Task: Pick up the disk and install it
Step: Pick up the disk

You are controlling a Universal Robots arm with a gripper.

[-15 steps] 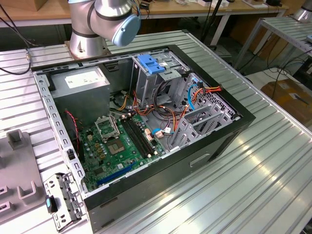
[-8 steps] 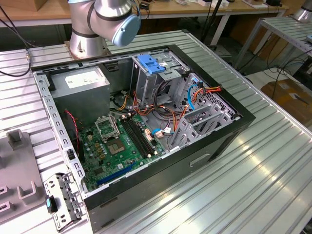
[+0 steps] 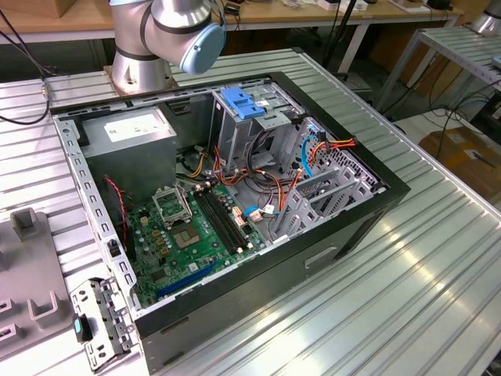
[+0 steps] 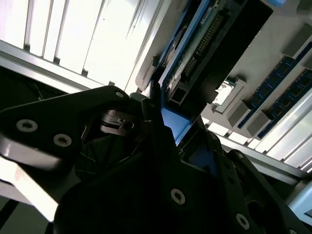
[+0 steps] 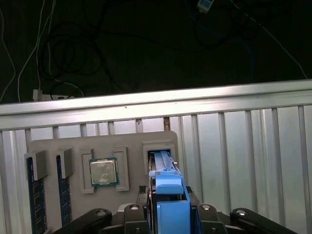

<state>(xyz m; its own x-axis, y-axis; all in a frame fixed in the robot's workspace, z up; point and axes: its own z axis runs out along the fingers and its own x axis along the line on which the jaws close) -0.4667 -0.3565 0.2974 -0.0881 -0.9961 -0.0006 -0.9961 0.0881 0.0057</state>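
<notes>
In the first wrist view the disk (image 5: 162,163) stands on edge in a slot of the grey parts tray (image 5: 131,141), its blue plastic rail (image 5: 171,207) pointing up toward the camera. My gripper (image 5: 168,197) straddles that rail, one dark finger tight against each side, and looks shut on it. The second wrist view has the same disk (image 4: 195,53) edge on, with its circuit board and connector showing. There its blue rail (image 4: 174,124) runs into the gripper (image 4: 161,112). The open computer case (image 3: 376,200) with its drive cage (image 3: 250,129) lies in the exterior view.
The tray also holds a processor chip (image 5: 103,171) and two memory sticks (image 5: 33,195). In the exterior view the case holds a grey box with a white sticker (image 3: 129,133), a green motherboard (image 3: 188,235), loose cables (image 3: 274,184) and a blue latch tab (image 3: 239,102). The arm's base (image 3: 137,63) stands behind it.
</notes>
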